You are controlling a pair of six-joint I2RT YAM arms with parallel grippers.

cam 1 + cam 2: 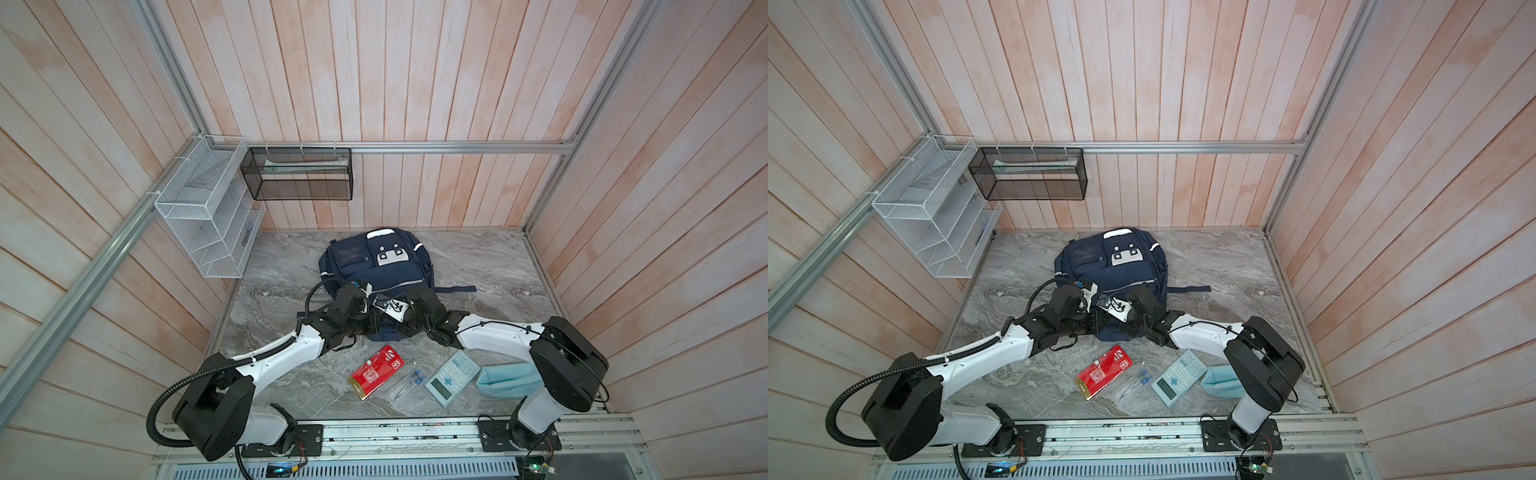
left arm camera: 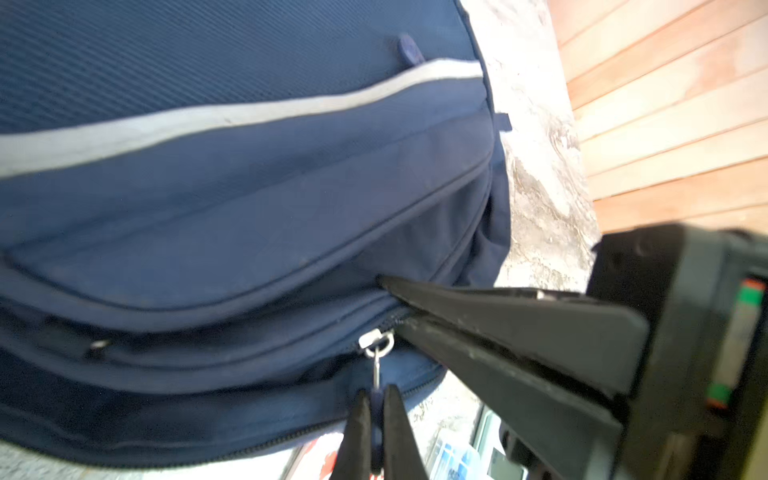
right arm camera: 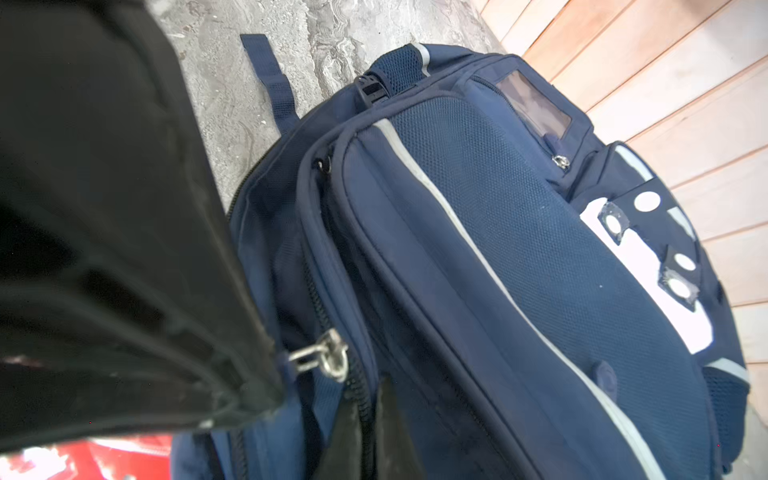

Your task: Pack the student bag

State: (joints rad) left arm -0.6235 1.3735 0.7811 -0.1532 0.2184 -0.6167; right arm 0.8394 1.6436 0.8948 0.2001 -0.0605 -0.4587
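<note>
Closest up, in the left wrist view, my left gripper (image 2: 377,391) has its fingers pinched tight on the zipper pull (image 2: 376,345) of the student bag (image 2: 249,208), while my right gripper (image 2: 392,302) is clamped on the zipper seam just beside it. Both top views hide those grips under my wrists. They do show the bag lying mid-way back on the marble table (image 1: 490,266), with a red packet (image 1: 376,372), calculator (image 1: 452,377) and light-blue pouch (image 1: 505,380) nearer my bases.

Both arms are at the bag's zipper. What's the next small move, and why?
Probably draw the pull along its track with the left gripper while the right gripper holds firm. Left jaws are shut on the pull, right jaws pinch fabric of the bag beside it, and the calculator lies unpacked on the table.
</note>
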